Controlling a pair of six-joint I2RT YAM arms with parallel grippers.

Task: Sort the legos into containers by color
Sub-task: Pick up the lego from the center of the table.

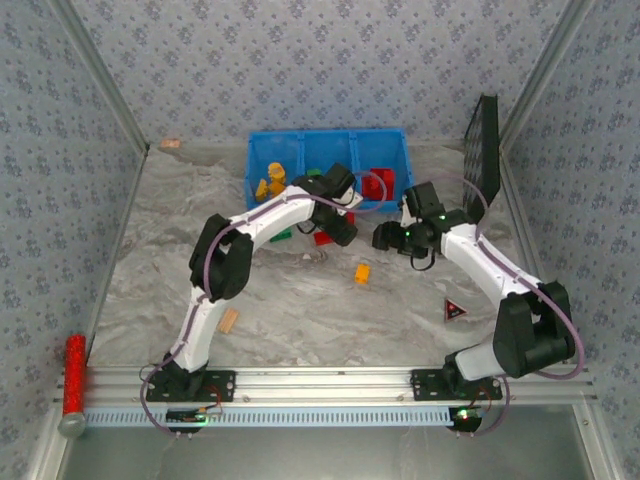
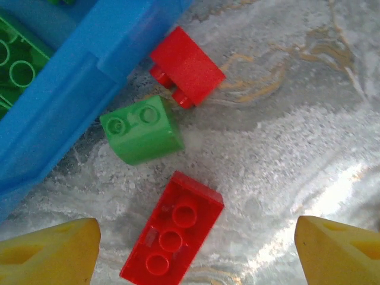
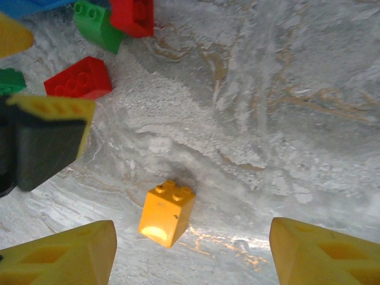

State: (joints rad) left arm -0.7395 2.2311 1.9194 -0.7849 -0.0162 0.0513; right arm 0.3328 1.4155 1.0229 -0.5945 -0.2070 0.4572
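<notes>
Left tool (image 2: pixel 195 255) hangs open, yellow fingers (image 2: pixel 47 255) spread wide and gripping nothing. A red lego (image 2: pixel 172 237) lies studs-down on the desk (image 2: pixel 285 136) directly between them, touching neither. Its long axis runs slantwise across the line between my fingers, so I judge a wrist turn is due before I close.

Just beyond it sits a green lego (image 2: pixel 142 130), and beyond that a second red (image 2: pixel 187 65), both close beside the wall of the bin (image 2: pixel 59 113), which lies ahead and off to one side.

Right tool (image 3: pixel 193 255) is open too and empty. One orange lego (image 3: pixel 166 214) lies just ahead of it, roughly midway between its fingers, studs pointing away.

So my left arm is nearer the reds and my right is nearer the orange.

Loose on the desk I count two red, two green, counting another green (image 3: pixel 9 80) off to the side, and one orange. The bin has three compartments.
</notes>
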